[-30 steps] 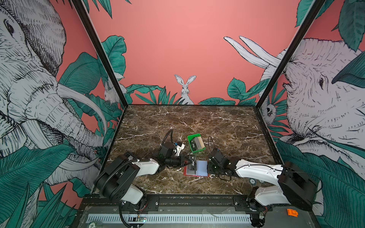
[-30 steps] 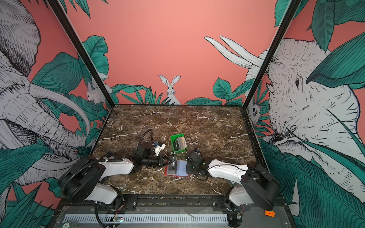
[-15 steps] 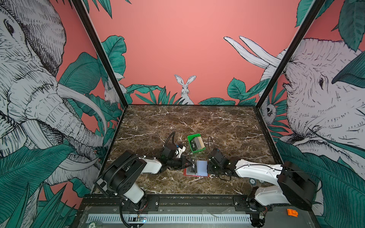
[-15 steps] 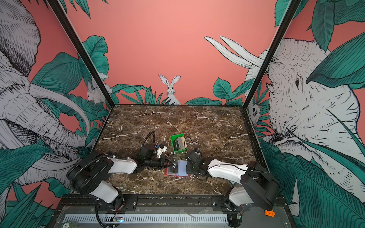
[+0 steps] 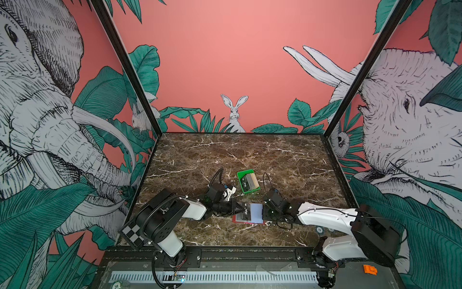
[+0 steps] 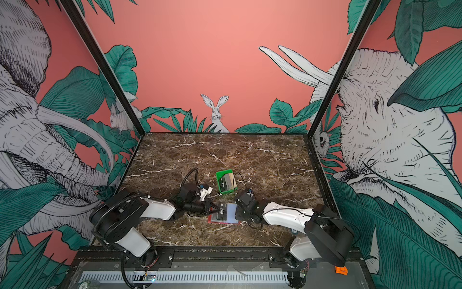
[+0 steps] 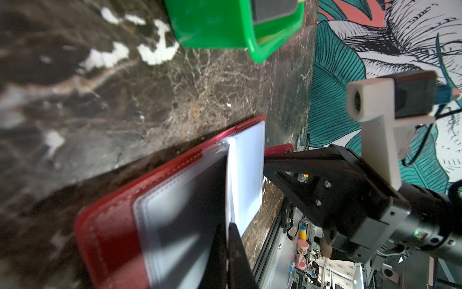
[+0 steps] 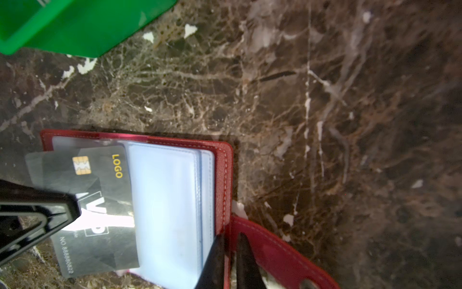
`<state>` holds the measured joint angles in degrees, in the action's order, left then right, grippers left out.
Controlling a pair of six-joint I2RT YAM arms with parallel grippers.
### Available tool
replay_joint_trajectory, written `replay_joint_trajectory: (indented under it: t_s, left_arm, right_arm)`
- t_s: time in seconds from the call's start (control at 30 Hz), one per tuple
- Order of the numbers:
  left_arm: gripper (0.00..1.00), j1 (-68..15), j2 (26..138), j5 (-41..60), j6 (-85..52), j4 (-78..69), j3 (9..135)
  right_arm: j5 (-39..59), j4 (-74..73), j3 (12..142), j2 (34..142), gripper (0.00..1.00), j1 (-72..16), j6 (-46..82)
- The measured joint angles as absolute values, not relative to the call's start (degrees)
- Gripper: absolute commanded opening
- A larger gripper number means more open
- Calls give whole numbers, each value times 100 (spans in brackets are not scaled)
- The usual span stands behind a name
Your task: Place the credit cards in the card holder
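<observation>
Top views, card holder point(image 5: 256, 212) point(image 6: 231, 214): open flat on the marble table point(image 5: 225, 155), just in front of the green tray point(image 5: 240, 179).
Top views, spare cards point(image 5: 248, 182): inside the tray.
Left wrist, left gripper point(image 7: 226, 250): clamped tight on a dark credit card point(image 7: 197, 195) lying over the holder.
Right wrist, right gripper point(image 8: 228, 250): almost closed, nipping the holder's red cover edge by the snap tab point(image 8: 275, 250).
Right wrist, credit card point(image 8: 100, 170): VIP face up on the half nearer the left arm; possibly entering a pocket, too blurred to be sure.
</observation>
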<state>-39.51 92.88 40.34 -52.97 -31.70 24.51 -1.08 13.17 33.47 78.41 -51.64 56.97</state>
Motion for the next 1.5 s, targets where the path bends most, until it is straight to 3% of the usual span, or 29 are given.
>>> replay_joint_trajectory:
  t_s: [0.7,1.03,1.27,1.5]
  left_arm:
    - [0,-3994,9588,4366,-5356,-3415,2593]
    - [7,-4202,9684,4265,-5417,-3498,2624]
    - [15,-4248,9570,3994,-5227,-2818,2823]
    - [16,-4272,9129,3579,-4967,-1782,2976]
  right_arm:
    - [-139,1313,3347,7865,11,-5172,5697]
    - [-152,1308,3347,7883,11,-5175,5695]
    - [-152,1317,3385,7924,11,-5177,5669]
    - [-154,1330,3395,7933,11,-5177,5634]
